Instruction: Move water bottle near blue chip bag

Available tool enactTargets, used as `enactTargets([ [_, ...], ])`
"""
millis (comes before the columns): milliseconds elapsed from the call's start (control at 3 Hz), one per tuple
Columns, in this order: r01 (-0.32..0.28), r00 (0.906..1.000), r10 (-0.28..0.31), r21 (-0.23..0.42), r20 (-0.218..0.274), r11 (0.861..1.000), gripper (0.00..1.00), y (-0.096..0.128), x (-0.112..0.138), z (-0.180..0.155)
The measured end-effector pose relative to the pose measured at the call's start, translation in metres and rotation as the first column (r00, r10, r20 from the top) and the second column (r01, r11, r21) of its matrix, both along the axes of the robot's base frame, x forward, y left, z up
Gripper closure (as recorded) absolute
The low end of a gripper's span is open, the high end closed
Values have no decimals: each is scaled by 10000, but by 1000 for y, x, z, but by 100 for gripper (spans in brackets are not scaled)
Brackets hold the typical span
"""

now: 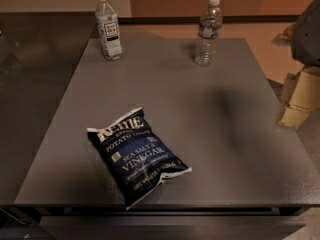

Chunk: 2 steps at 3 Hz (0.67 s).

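water bottle [207, 31] is standing at far bench [225, 134] edge, well apart from blue chip bag [137, 154] lying near front; gripper [300, 101] is hanging off right side, can't tell its grip.

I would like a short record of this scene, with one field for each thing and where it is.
table: dark grey, flat top
water bottle: upright, at the far edge, right of centre
second bottle: upright, at the far left corner, white label
chip bag: lying flat near the front edge, left of centre, apart from both bottles
gripper: at the right edge of the view, beside the table, touching none of these
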State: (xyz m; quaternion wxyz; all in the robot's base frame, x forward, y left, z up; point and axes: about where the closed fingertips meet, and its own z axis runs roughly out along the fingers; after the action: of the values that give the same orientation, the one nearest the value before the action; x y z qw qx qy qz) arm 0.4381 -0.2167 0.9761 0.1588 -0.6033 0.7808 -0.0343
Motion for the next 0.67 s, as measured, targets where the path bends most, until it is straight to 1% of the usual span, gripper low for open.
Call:
enactTargets([
  [333, 4, 10000, -4, 17, 42, 10000, 0, 0, 1, 1],
  [667, 137, 9998, -145, 467, 163, 9988, 0, -5, 23, -1],
])
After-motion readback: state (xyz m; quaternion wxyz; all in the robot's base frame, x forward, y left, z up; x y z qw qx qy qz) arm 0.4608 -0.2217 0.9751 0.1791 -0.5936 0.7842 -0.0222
